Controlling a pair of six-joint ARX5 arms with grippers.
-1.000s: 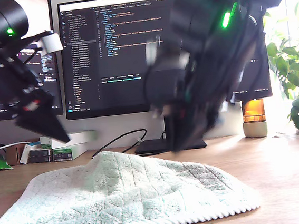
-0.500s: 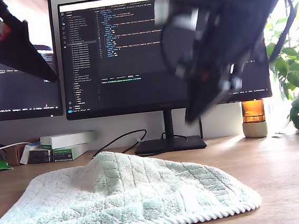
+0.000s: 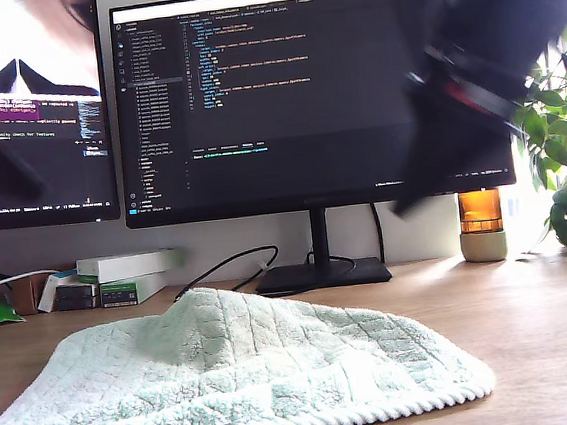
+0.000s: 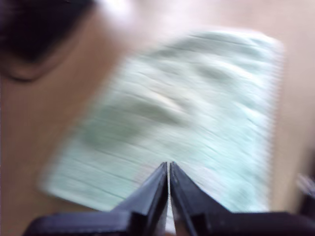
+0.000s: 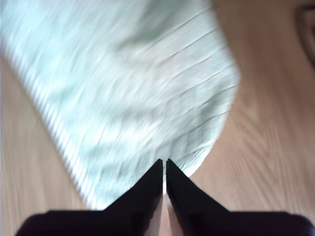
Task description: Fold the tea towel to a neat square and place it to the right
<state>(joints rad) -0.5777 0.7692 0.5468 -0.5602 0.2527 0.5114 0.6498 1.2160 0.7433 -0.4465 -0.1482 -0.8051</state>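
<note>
The pale mint-green fluffy tea towel with faint quilted lines and a ribbed whitish hem lies rumpled on the light wooden desk, humped at its middle, toward six o'clock in the exterior view, in front of the dark code-filled monitor. My first gripper hangs above it with black jaws pressed together, holding nothing. My second gripper is likewise closed and empty over the towel's edge.

Window glare (right), wrist views motion-blurred
</note>
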